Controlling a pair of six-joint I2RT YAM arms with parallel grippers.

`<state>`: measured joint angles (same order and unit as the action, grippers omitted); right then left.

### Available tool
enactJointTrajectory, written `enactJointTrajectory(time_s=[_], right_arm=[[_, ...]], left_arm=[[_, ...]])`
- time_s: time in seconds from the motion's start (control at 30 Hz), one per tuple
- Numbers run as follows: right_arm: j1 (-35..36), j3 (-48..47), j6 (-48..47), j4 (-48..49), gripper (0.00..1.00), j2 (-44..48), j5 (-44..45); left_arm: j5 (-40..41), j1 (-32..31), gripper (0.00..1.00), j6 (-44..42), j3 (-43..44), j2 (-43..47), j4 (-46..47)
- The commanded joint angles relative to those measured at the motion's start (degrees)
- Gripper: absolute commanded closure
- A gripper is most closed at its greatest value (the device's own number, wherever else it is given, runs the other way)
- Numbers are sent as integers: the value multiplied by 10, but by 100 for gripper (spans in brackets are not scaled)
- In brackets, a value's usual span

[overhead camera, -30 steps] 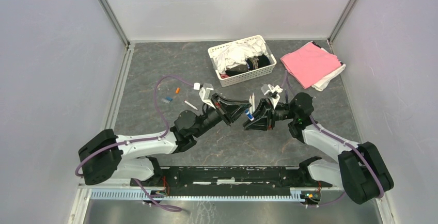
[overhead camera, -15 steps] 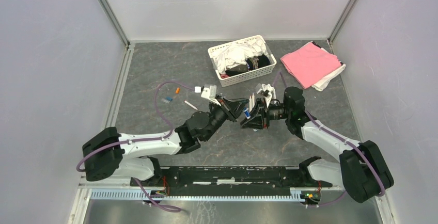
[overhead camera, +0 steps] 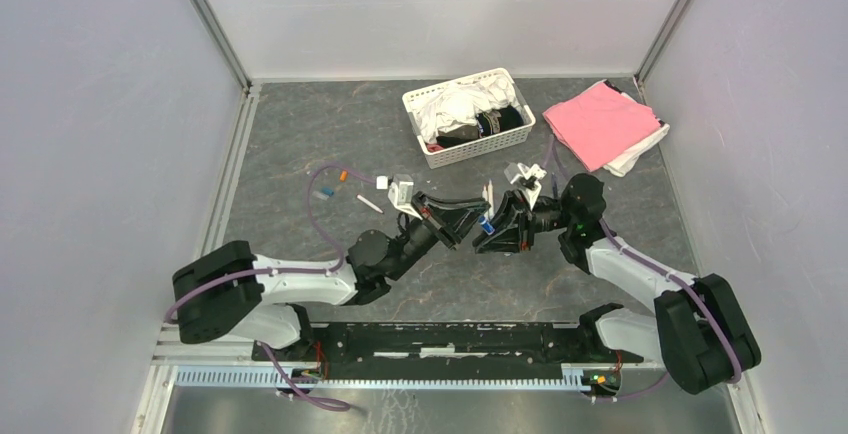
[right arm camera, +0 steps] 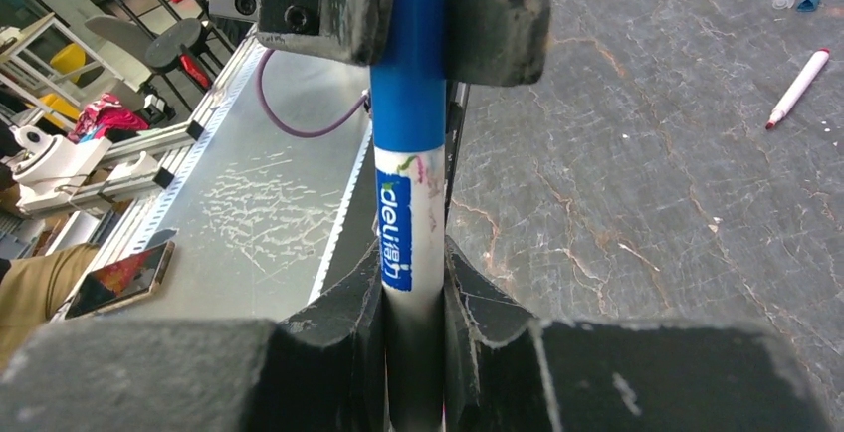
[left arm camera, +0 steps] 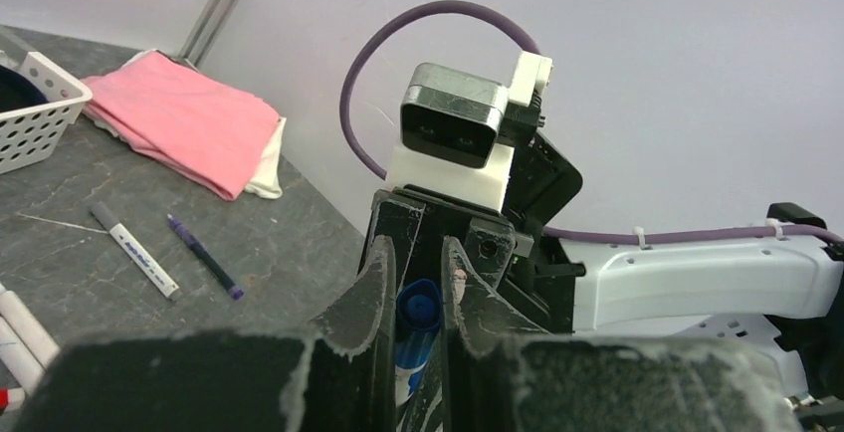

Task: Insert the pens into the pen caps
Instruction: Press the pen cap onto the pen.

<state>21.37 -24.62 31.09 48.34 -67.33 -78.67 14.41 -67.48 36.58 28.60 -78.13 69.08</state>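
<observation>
At the table's [overhead camera: 320,124] middle, the left end effector [overhead camera: 470,222] is sitting at 9 o'clock of the right end effector [overhead camera: 496,228], the two facing each other just apart. A pen [right arm camera: 408,213] is running between them, its cap [left arm camera: 418,305] in the left one and its barrel in the right one. A basket [overhead camera: 480,146] is lying at 12 o'clock of them, with a cloth [overhead camera: 600,119] at the basket's 3 o'clock. At 10 o'clock of the left end effector a loose pen [overhead camera: 369,203] is lying on the table. Beyond it, two loose caps [overhead camera: 343,174] are lying near each other.
</observation>
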Motion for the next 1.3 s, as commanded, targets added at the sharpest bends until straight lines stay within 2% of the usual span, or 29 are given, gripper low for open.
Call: enactJointTrajectory(time_s=[0.0, 0.17, 0.23, 0.37, 0.43, 0.53, 0.6, 0.7, 0.93, 1.1, 1.17, 1.27], right_arm=[[-8, -71, -51, 57, 100, 24, 185], [21, -79, -200, -115, 100, 31, 189], [24, -72, -215, -133, 100, 31, 188], [24, -65, -219, -140, 100, 32, 186], [24, -64, -220, -141, 100, 31, 183], [24, -66, -232, -156, 100, 26, 181], [24, -67, -243, -167, 100, 22, 183], [24, -72, -263, -189, 100, 13, 188], [17, -89, -341, -265, 100, 4, 225], [-30, -96, -345, -288, 100, -14, 269], [-55, -104, -345, -314, 100, -17, 340], [-95, -116, -328, -344, 100, -26, 491]], left_arm=[[-213, -72, 98, 63, -6, -78, -262], [-29, -68, 98, 80, 41, -11, -397], [23, -67, 98, 83, 70, 6, -431], [69, -54, 95, 84, 116, 10, -466], [88, -52, 84, 87, 127, 16, -471], [113, -49, 50, 88, 129, 35, -469], [130, -49, 36, 81, 131, 55, -476], [155, -48, 28, 52, 136, 89, -485], [162, -46, 22, -48, 147, 176, -519], [175, -45, 19, -103, 138, 234, -555], [198, -44, 14, -122, 139, 247, -582], [262, -29, 4, -134, 134, 264, -626]])
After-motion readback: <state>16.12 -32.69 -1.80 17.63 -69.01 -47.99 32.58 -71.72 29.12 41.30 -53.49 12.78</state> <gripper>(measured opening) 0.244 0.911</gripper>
